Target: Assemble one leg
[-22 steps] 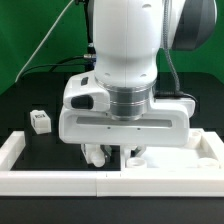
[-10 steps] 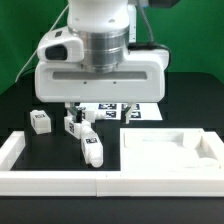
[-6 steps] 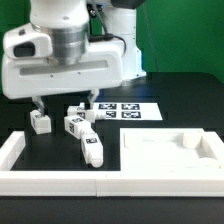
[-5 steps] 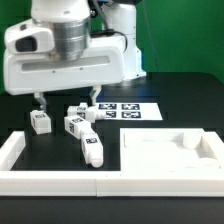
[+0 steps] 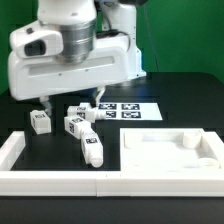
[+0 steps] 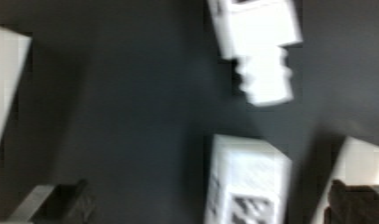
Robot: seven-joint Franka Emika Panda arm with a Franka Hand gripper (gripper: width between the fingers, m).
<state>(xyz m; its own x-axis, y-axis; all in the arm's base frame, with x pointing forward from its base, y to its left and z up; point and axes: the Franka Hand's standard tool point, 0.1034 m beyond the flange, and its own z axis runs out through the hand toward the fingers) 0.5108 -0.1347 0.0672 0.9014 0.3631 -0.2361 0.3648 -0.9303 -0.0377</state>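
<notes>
**Exterior view, read from its left.** A white border rail (image 5: 10, 152) follows the table (image 5: 190, 100) edge at the exterior view's left. It then turns along the edge nearest the camera, so loose parts stay penned in.

Inside that corner the legs lie unassembled:
- a single leg (image 5: 40, 121);
- a cluster (image 5: 76, 124) of apparently two legs, though whether they touch cannot be told;
- a fourth leg (image 5: 92, 150), lying lengthwise just behind the near rail.

The end effector (image 5: 71, 101) hovers above the single leg and the cluster. Its fingers (image 5: 45, 103) are spread wide and hold nothing, presumably so that a leg can pass between them on descent. Which leg is aimed at is uncertain.

Further right, the marker board (image 5: 125, 110) lies flat near the table's middle. The square panel (image 5: 170, 150) fills the near corner at the exterior view's right, set against the rails, probably braced there to receive the leg.

**Wrist view.** Three legs (image 6: 257, 45) lie on bare table, and nothing is gripped.
</notes>
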